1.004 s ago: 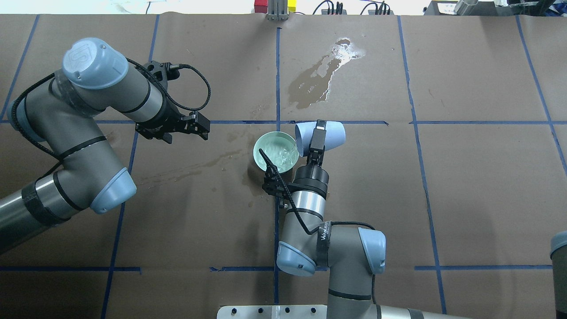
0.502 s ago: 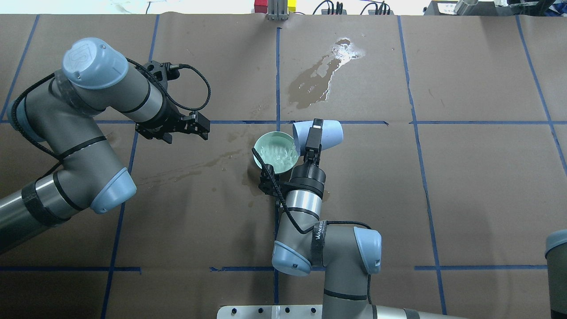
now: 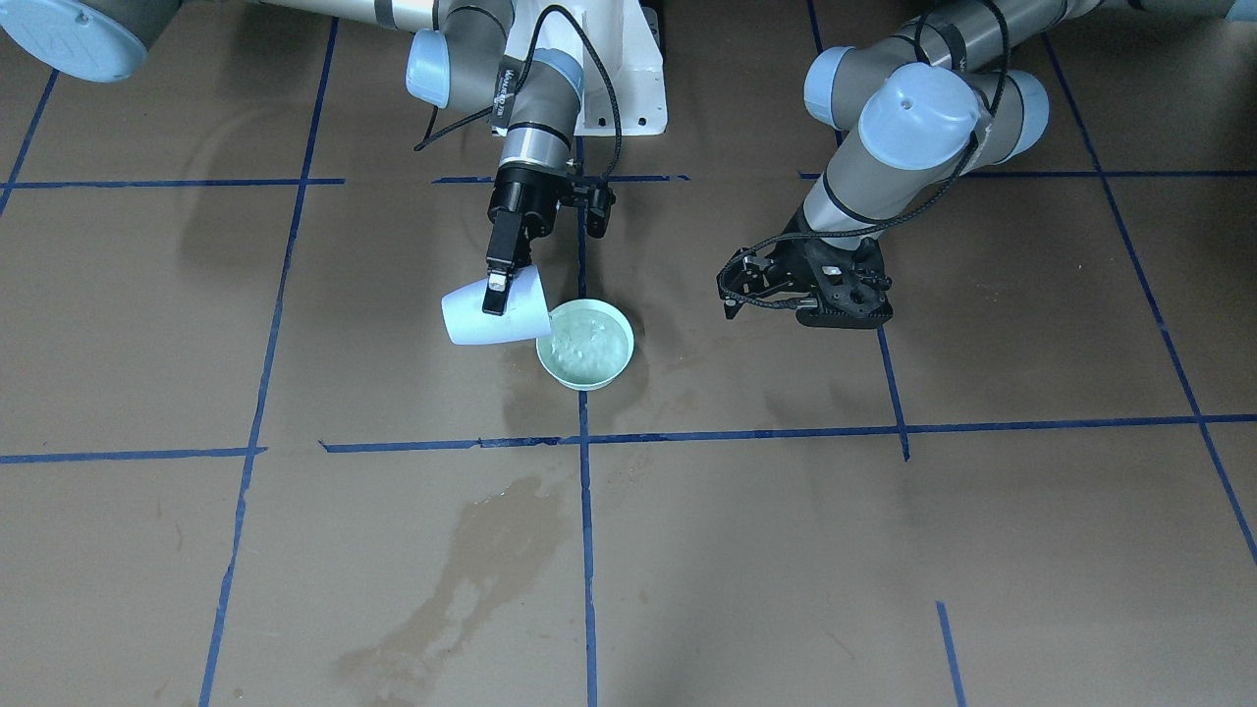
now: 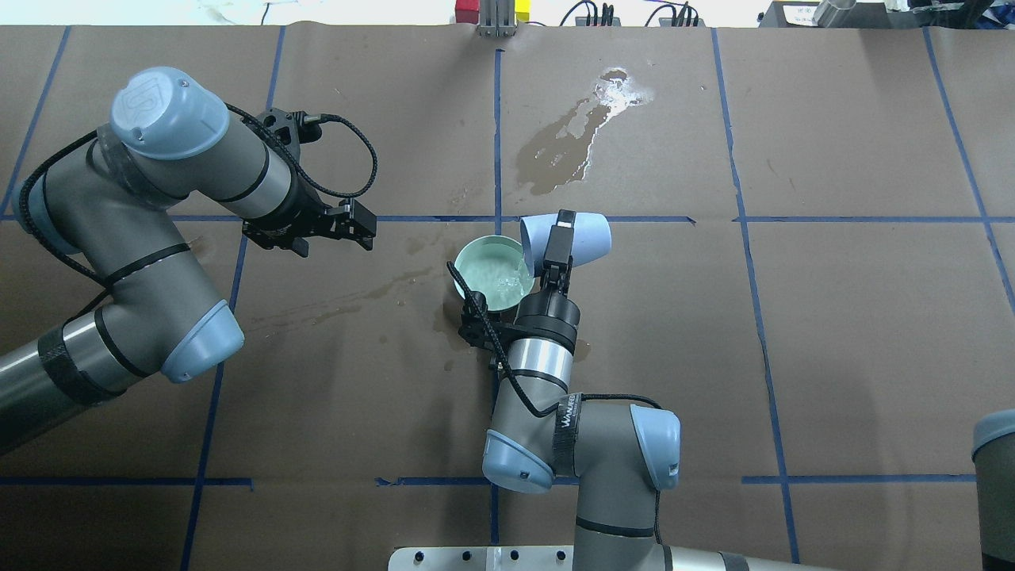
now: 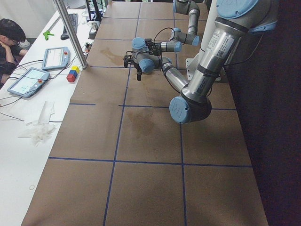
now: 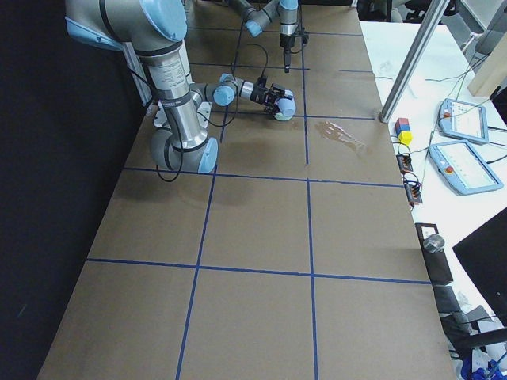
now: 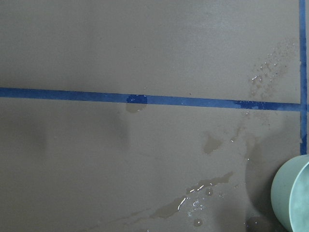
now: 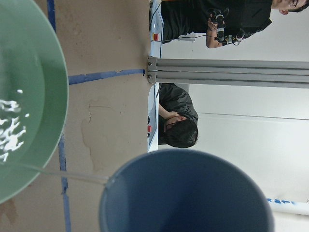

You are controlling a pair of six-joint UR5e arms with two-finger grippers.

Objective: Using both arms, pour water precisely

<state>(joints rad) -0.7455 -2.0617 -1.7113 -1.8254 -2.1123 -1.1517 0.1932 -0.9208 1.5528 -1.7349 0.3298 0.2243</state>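
My right gripper (image 4: 557, 238) is shut on a pale blue cup (image 4: 569, 237), held on its side with its mouth over the rim of a mint-green cup (image 4: 485, 274). The green cup stands upright on the brown paper and holds rippling water (image 4: 504, 279). In the right wrist view a thin clear stream (image 8: 53, 173) runs from the blue cup's lip (image 8: 186, 191) into the green cup (image 8: 29, 96). In the front view the blue cup (image 3: 476, 312) touches the green cup (image 3: 586, 346). My left gripper (image 4: 333, 226) hovers empty left of the cups, jaws apart.
A large wet spill (image 4: 567, 139) lies on the brown paper beyond the cups. Smaller wet streaks (image 4: 341, 301) lie left of the green cup. Blue tape lines cross the table (image 4: 833, 317). Coloured blocks and a metal post (image 4: 496, 16) stand at the far edge. Operators sit beyond it.
My right arm has hardly moved, nor has the blue cup. Water keeps entering the green cup. The left arm has not moved.
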